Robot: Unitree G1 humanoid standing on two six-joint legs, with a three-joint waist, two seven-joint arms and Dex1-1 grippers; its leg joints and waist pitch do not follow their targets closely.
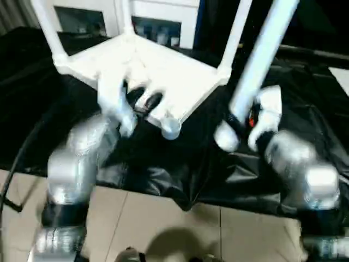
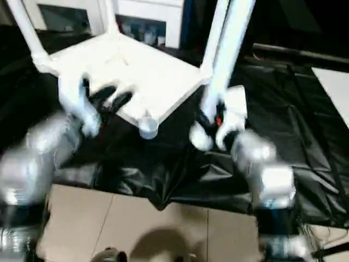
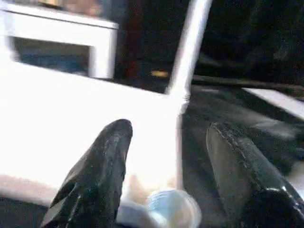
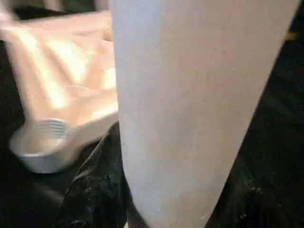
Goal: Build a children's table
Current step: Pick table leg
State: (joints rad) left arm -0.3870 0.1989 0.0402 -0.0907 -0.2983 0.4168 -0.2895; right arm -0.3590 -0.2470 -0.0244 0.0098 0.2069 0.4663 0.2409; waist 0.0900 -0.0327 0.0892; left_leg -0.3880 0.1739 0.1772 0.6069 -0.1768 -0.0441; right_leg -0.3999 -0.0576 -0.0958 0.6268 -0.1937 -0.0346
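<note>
1. Upside down on the black-covered bench (image 1: pixel 163 174) lies the white tabletop (image 1: pixel 163 71), with three legs (image 1: pixel 46 27) standing up from its corners.
2. Its near corner socket (image 1: pixel 170 129) is empty.
3. The left gripper (image 1: pixel 143 101) moves above the tabletop's near edge, jaws apart.
4. The right gripper (image 1: pixel 240 121) has its jaws clamped on the fourth leg (image 1: pixel 260 54), held tilted just beside that socket.
</note>
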